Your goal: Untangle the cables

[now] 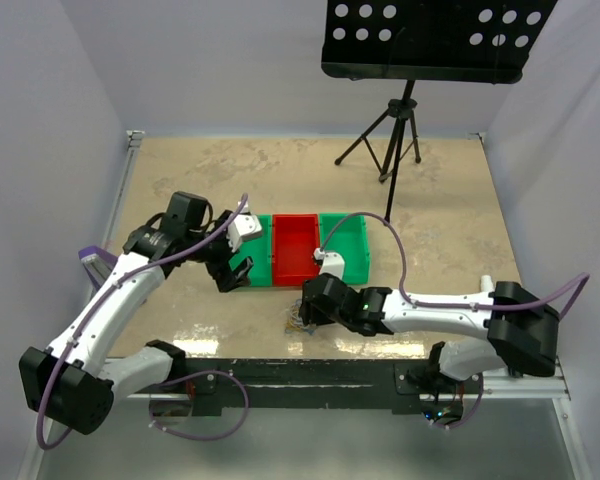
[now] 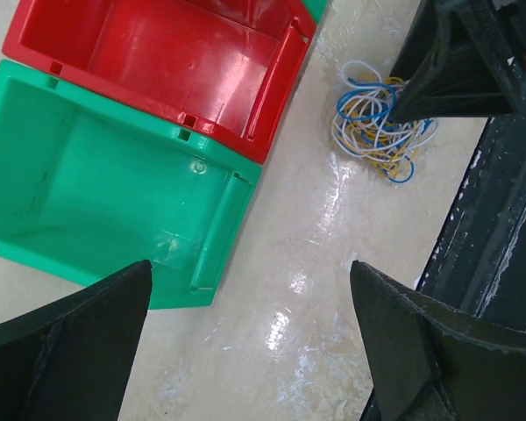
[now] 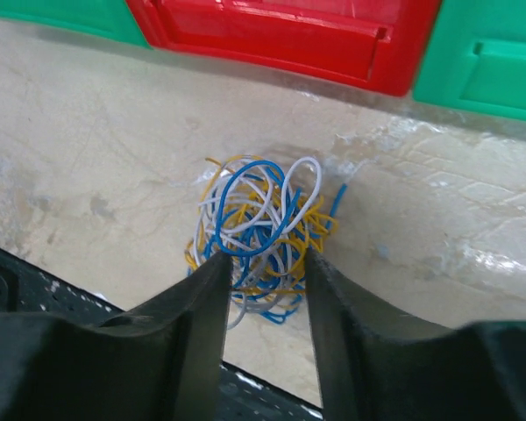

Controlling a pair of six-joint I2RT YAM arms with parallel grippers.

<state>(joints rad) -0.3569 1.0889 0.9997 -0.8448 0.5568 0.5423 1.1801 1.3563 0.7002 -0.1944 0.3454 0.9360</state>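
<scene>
The cables [image 1: 296, 326] are one small tangled ball of thin blue, yellow and white wires on the tan table near its front edge. They show in the left wrist view [image 2: 373, 123] and in the right wrist view [image 3: 259, 210]. My right gripper [image 1: 305, 315] is down on the ball. Its jaws [image 3: 265, 261] are partly open, with the near part of the tangle between the fingertips [image 3: 212, 267]. My left gripper [image 1: 228, 272] is wide open and empty [image 2: 250, 267], hovering by the left green bin, apart from the cables.
Three bins stand in a row just behind the cables: a green one [image 1: 248, 262], a red one [image 1: 293, 248] and a green one [image 1: 346, 246], all empty. A black rail [image 1: 310, 370] runs along the front edge. A music stand tripod [image 1: 395, 125] stands at the back.
</scene>
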